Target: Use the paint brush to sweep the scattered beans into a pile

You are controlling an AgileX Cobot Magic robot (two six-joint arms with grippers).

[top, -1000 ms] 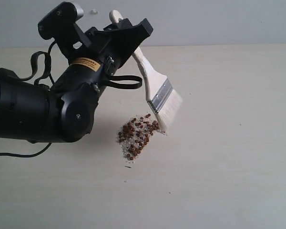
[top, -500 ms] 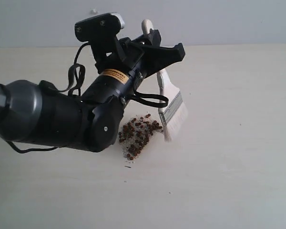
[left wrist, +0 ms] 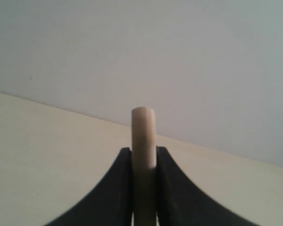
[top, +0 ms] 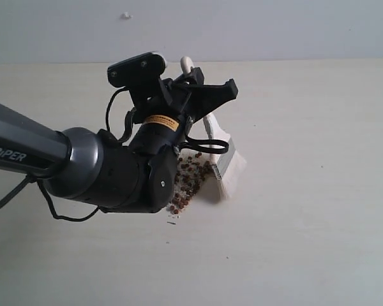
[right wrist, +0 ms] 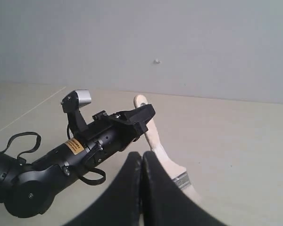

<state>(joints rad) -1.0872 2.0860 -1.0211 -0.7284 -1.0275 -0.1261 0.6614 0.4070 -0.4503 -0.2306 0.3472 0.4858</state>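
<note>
In the exterior view my left gripper [top: 201,89] is shut on the pale wooden handle of the paint brush [top: 220,159]. Its white bristles are pressed onto the table at the right edge of the pile of reddish-brown beans [top: 193,180]. The arm hides the pile's left part. In the left wrist view the rounded handle end [left wrist: 144,132] stands clamped in the left gripper [left wrist: 144,162], between its black fingers [left wrist: 125,174]. My right gripper [right wrist: 140,160] is shut on nothing and hangs above the scene, looking down on the brush [right wrist: 179,179].
The pale table [top: 306,223] is bare to the right of the brush and in front of the pile. A few stray crumbs [top: 172,222] lie just in front of the pile. A grey wall [top: 274,29] runs behind the table.
The left arm has dropped lower and swung over the pile, hiding more of it. The brush has tipped more upright and its bristles now press down beside the beans.
</note>
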